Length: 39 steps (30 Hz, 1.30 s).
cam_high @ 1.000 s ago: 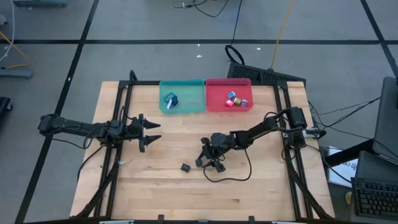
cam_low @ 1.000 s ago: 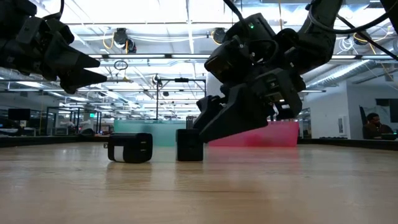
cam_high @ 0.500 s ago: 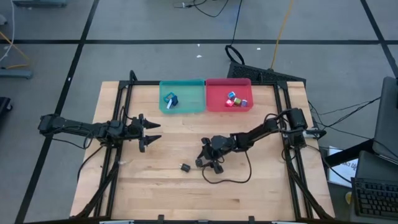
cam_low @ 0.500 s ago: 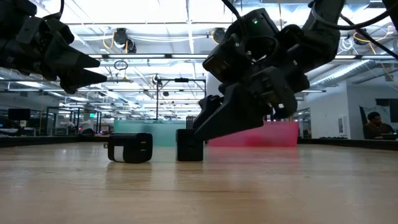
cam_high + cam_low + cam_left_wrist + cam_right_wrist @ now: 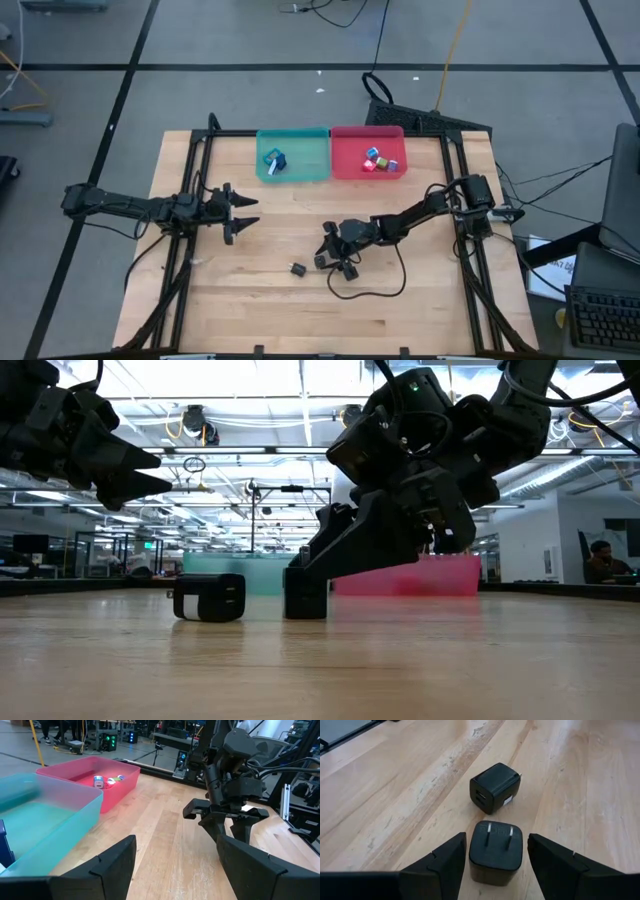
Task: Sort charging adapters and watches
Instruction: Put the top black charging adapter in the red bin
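Two black charging adapters sit on the wood. One stands with its prongs up [image 5: 496, 851] [image 5: 305, 593]. The other lies on its side just beyond it [image 5: 495, 787] [image 5: 297, 268] [image 5: 208, 598]. My right gripper [image 5: 496, 870] [image 5: 330, 258] is open and low over the table. Its fingers stand on either side of the prongs-up adapter, with a narrow gap on each side. More coloured adapters lie in the red tray [image 5: 368, 152]. The watches lie in the teal tray [image 5: 293, 155]. My left gripper [image 5: 248, 212] [image 5: 175, 870] hovers open at the table's left.
Both trays stand side by side at the table's far edge, also seen from the left wrist as the red tray [image 5: 107, 780] and the teal tray [image 5: 45, 820]. A thin black cable [image 5: 372, 288] loops on the wood near the right gripper. Bare wood lies between the arms.
My right gripper has edged toward the table's left, so its open fingers now stand further around the prongs-up adapter. Neither adapter has moved.
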### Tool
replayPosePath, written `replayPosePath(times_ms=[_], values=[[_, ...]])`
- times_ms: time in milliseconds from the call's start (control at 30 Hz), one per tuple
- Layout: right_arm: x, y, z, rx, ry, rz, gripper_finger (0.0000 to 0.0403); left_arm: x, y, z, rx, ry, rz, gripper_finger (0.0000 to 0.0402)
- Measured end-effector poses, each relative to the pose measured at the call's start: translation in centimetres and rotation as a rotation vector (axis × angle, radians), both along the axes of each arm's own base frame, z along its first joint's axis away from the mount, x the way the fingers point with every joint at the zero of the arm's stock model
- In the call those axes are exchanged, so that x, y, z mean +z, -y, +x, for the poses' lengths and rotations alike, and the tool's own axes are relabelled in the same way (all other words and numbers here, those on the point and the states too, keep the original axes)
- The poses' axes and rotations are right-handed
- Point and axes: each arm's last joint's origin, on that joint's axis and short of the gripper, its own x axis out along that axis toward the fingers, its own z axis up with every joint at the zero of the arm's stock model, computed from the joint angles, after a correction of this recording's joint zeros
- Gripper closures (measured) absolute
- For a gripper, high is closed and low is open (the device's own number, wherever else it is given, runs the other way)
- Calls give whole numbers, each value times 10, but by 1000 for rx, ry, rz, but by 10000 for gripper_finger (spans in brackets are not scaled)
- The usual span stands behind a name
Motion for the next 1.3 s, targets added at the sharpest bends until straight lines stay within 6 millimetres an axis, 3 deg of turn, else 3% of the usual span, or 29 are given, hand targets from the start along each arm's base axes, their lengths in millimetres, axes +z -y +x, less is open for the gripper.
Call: replayPosePath(times_ms=[900, 1300], values=[[0, 3, 1, -85, 7, -50, 203, 0, 0, 0, 0, 0, 0, 124], [0, 3, 1, -84, 7, -50, 234, 0, 0, 0, 0, 0, 0, 123]])
